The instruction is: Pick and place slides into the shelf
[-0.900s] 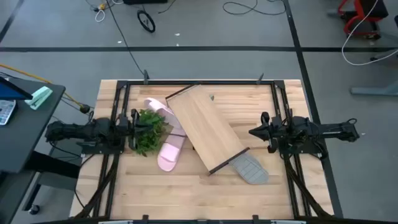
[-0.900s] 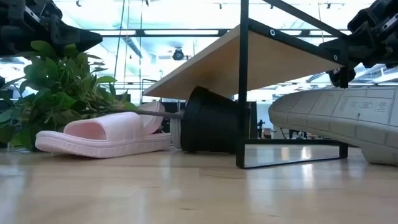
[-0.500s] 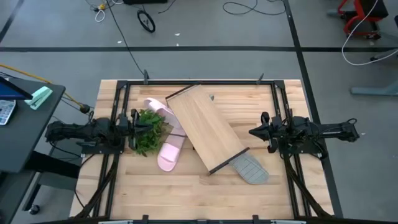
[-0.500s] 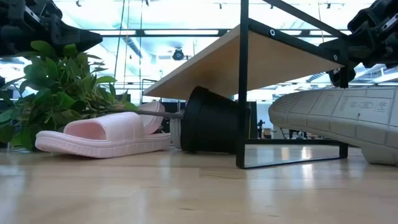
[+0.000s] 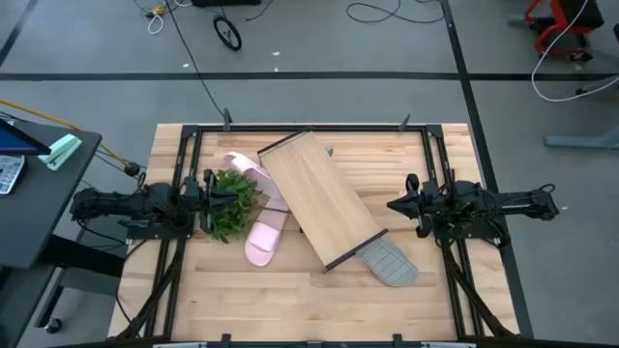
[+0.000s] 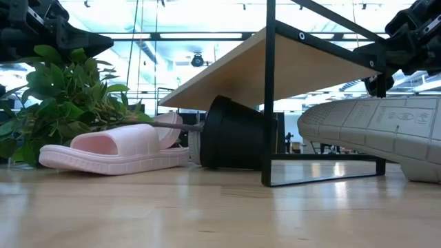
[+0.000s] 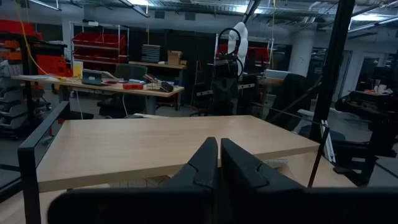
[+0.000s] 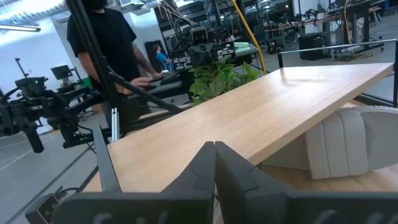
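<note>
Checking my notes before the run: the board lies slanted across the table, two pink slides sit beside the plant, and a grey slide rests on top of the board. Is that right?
Not quite. The grey slide is not on top of the board; it lies on the table, sticking out from under the board's lower end, as the high view shows. The rest holds: the board lies slanted, and two pink slides sit beside the plant.

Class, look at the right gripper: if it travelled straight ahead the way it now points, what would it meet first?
Most likely the shelf. The right gripper, shut, points across the table at the tilted shelf board, which fills the right wrist view just ahead of the fingers. The grey slide lies lower and off to one side, though depth is hard to judge.
</note>
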